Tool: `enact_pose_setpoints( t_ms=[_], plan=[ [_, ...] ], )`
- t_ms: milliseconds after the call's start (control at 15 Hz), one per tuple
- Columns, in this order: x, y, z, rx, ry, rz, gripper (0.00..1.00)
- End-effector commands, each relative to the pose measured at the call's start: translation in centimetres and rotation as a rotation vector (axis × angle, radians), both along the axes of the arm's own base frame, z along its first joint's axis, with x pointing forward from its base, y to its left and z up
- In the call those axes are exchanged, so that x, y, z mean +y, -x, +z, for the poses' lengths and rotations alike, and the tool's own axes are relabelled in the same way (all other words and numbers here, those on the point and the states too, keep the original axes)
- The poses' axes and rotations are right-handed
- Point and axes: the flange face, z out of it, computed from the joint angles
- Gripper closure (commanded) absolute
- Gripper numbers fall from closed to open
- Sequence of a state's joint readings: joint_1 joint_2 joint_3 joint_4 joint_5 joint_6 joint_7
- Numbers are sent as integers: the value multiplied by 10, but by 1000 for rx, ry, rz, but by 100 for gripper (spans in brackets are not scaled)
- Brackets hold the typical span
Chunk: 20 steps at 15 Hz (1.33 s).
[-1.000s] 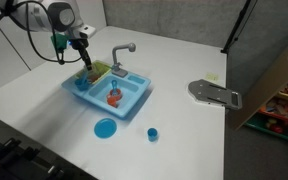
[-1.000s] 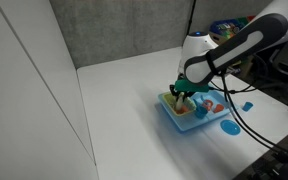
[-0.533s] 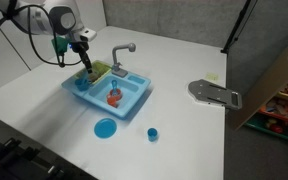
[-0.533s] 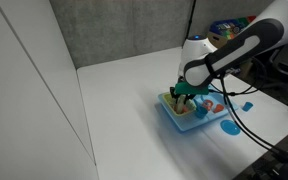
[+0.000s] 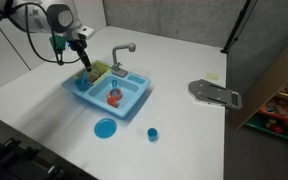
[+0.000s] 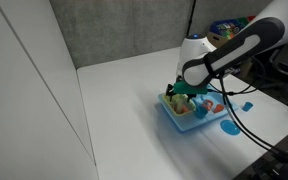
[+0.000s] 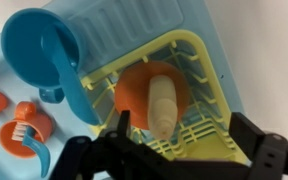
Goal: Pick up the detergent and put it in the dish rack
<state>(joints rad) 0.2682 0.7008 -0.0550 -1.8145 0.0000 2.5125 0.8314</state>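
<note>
in the wrist view we saw the gripper (image 7: 179, 130) with its jaws spread wide and holding nothing. one dark finger (image 7: 121, 125) stood just beside the detergent (image 7: 162, 100) and the other stood well off on the opposite side, neither touching it. the detergent, a cream-beige bottle, lay on its side inside the yellow-green dish rack (image 7: 209, 75), resting on an orange disc (image 7: 134, 90) that sat on the rack's ribs. just beside the rack's corner, a round blue cup with a handle (image 7: 39, 50) sat by the ridged light-blue surface of the toy sink unit (image 7: 124, 25). an orange and teal toy piece (image 7: 29, 135) lay farther along that side; we could not tell what it was.

in an exterior view the gripper (image 5: 84, 62) hung just above the dish rack (image 5: 97, 71), which formed the end of the sink unit (image 5: 134, 102) beside the grey faucet (image 5: 124, 52). a red-orange item (image 5: 114, 96) lay in the blue basin. on the white table (image 5: 44, 110), a flat round blue plate (image 5: 105, 128) lay near the sink's front edge, with a small blue cup (image 5: 152, 133) apart from it. a flat grey object (image 5: 214, 93) lay well apart, toward the table's far side. the detergent was too small to make out there.
</note>
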Motion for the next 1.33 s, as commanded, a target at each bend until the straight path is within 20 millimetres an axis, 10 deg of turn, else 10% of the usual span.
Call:
enact_pose_setpoints(
  t_ms=[0, 1267],
  plan=[
    [7, -6, 26, -19, 9, 27, 0],
    [-9, 12, 146, 16, 43, 257, 0]
  ],
)
